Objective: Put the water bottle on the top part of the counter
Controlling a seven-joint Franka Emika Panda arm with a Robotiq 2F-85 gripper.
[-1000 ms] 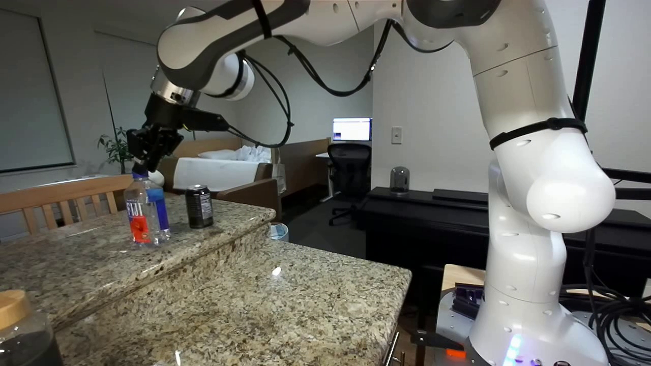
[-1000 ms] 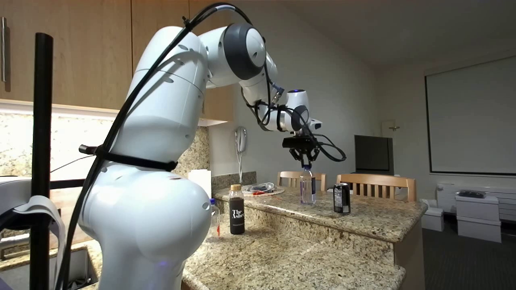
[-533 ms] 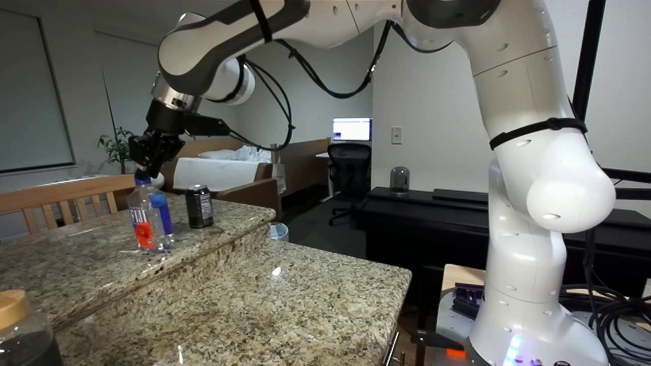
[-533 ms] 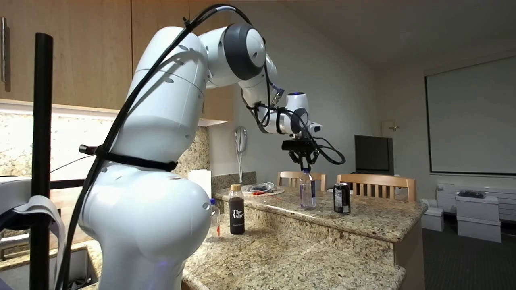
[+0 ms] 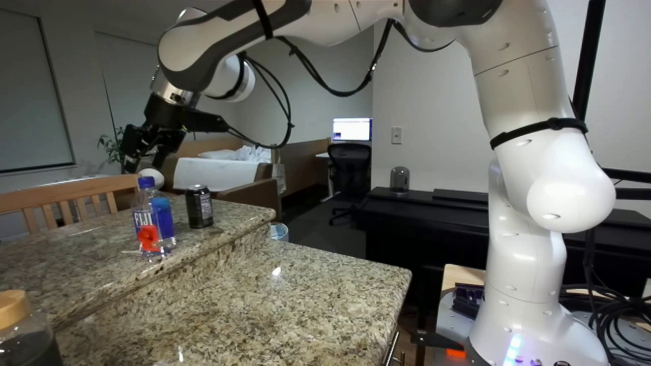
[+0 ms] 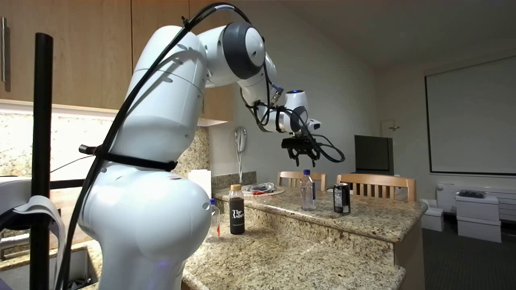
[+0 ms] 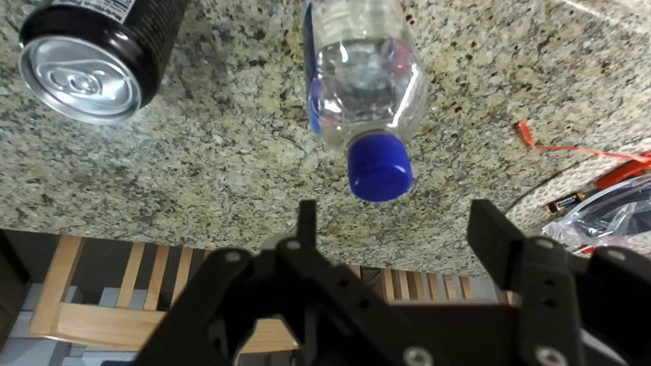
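Note:
The water bottle (image 5: 154,218), clear with a blue cap and a red label, stands upright on the top part of the counter (image 5: 66,264), near that tier's inner edge. Both exterior views show it there, and the wrist view shows the bottle (image 7: 363,86) from above. Over the cap hangs my gripper (image 6: 305,163), its fingers spread apart with air between them. A small gap separates the fingertips from the cap in both exterior views. In the wrist view the gripper (image 7: 392,211) stands wide, and the blue cap appears beyond the fingertips, untouched.
A dark can (image 6: 342,198) stands beside the bottle on the raised tier. A round mat (image 6: 266,192) carries a plastic bag. On the lower slab (image 5: 285,300) are a wooden-capped dark bottle (image 6: 237,213) and another blue-capped bottle (image 6: 214,221), partly hidden. Chairs (image 6: 375,185) line the far side.
The bottle has come down onto the raised tier. My gripper, earlier shut on its cap, has opened and risen slightly clear of it.

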